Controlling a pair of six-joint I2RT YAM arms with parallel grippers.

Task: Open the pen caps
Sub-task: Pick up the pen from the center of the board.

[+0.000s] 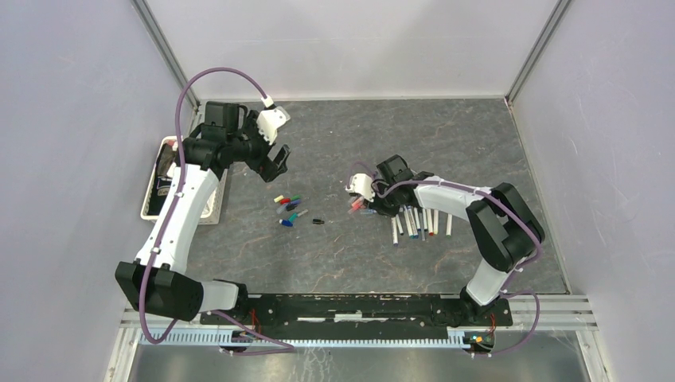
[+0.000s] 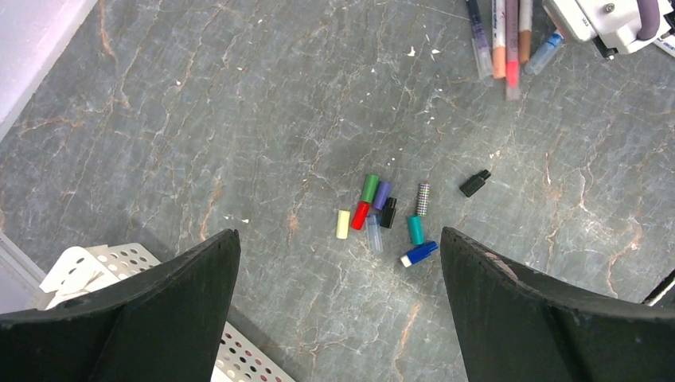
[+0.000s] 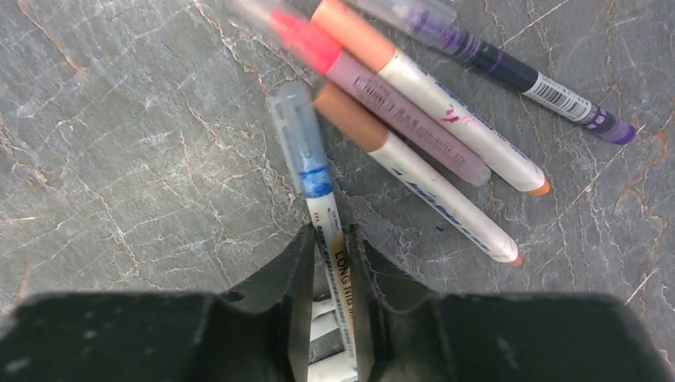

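Several loose pen caps lie in a cluster mid-table, yellow, red, green, purple, teal and blue, with one black cap apart to the right. My left gripper hangs open and empty above them, also shown from above. My right gripper is closing on a white pen with a blue band and a clear cap on its end. From above, that gripper sits low at the left end of the pens.
Pink, orange, brown-tipped and purple pens lie just ahead of the right gripper. A row of uncapped pens lies to its right. A white perforated tray stands at the left edge, under the left arm.
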